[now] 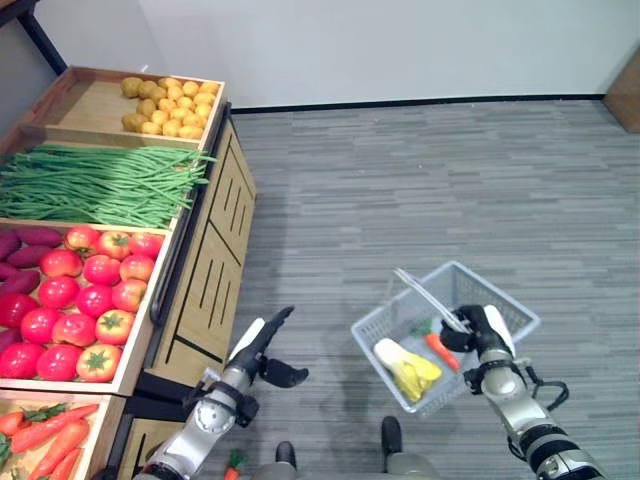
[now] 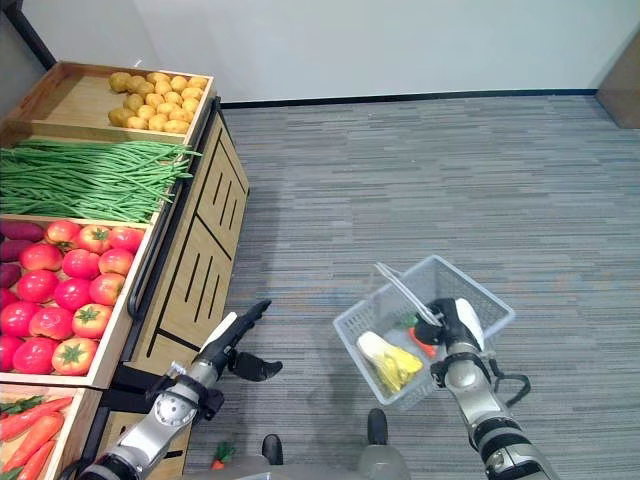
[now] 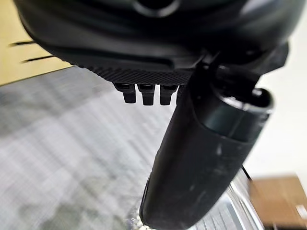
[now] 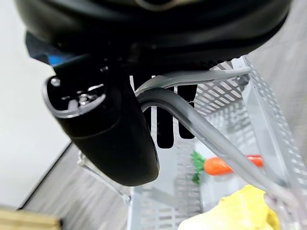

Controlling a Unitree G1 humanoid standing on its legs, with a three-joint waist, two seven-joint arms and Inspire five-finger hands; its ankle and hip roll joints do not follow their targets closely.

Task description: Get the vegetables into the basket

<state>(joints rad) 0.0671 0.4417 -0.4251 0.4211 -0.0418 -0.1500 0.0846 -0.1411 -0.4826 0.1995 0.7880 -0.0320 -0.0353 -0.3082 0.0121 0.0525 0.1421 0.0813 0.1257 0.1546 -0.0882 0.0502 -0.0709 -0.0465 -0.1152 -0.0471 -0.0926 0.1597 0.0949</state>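
Nearest, the right hand curls round the handle of the grey basket, carrying it clear of the floor with a carrot inside, the left hand open, stand beyond.

Grey mesh basket w/ orange carrot, yellow-white veg; red tomatoes, green beans, yellow potatoes, grey striped floor.

A shop's produce section: a wooden display stand with potatoes, green beans, and tomatoes.
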